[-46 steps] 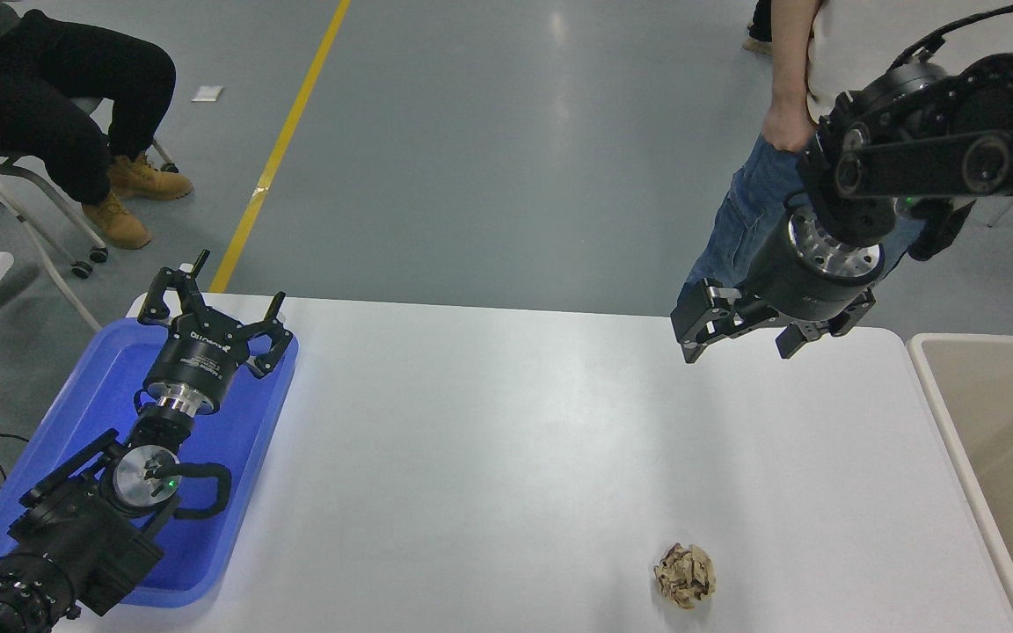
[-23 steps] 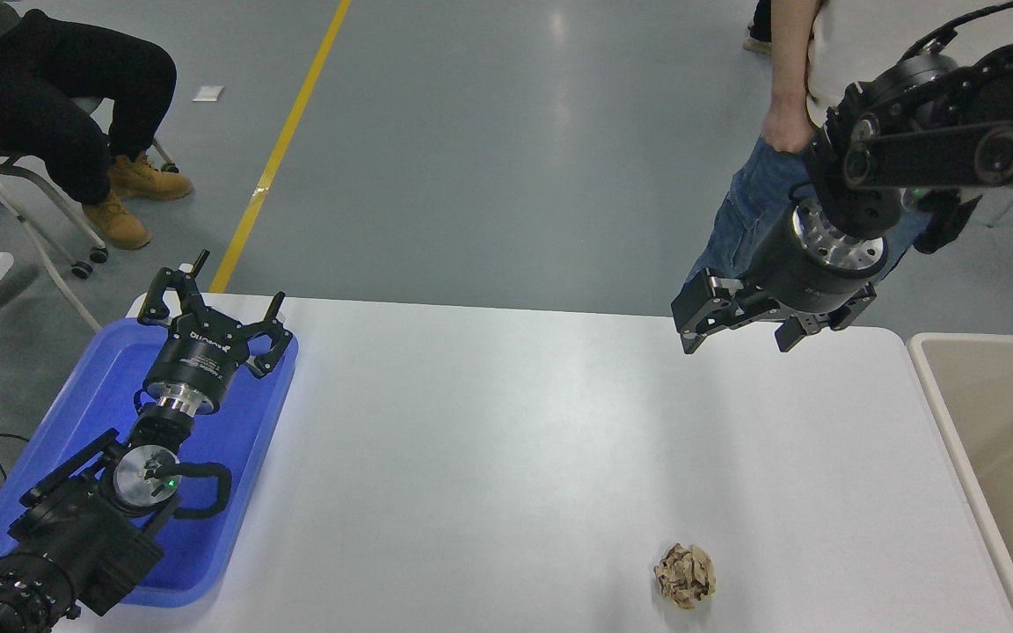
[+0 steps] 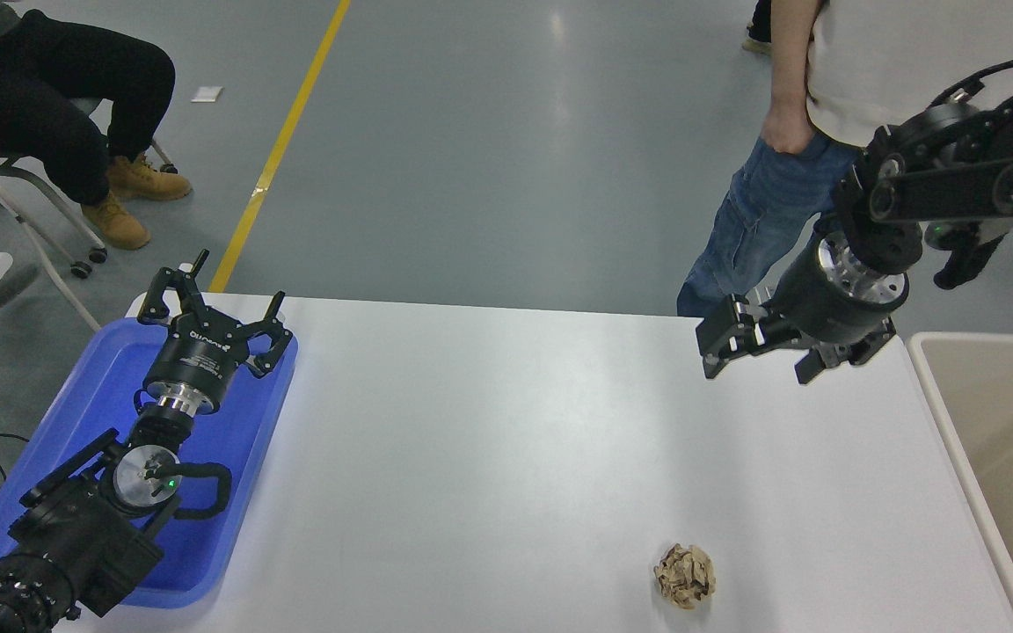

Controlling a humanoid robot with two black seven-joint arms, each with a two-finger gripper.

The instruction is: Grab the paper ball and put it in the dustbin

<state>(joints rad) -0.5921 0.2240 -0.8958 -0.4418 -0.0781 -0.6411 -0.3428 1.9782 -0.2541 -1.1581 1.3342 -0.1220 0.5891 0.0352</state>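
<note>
we see the right gripper, jaws wide and empty, at the frame's upper right, well apart from the paper ball at bottom centre (a careless descent could knock it away).

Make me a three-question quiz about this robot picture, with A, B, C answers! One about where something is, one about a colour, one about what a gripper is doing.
1. Where is the paper ball?
A. in the dustbin
B. on the table
C. in the tray

2. What colour is the tray?
A. blue
B. red
C. green

3. What is the right gripper doing?
A. squeezing the ball
B. resting in the tray
C. hanging open in the air

Answers:
1 B: the paper ball lies on the white table, near its front edge, outside the dustbin.
2 A: the tray under the left gripper is blue.
3 C: the right gripper is open, holds nothing and is far from the ball.
</note>
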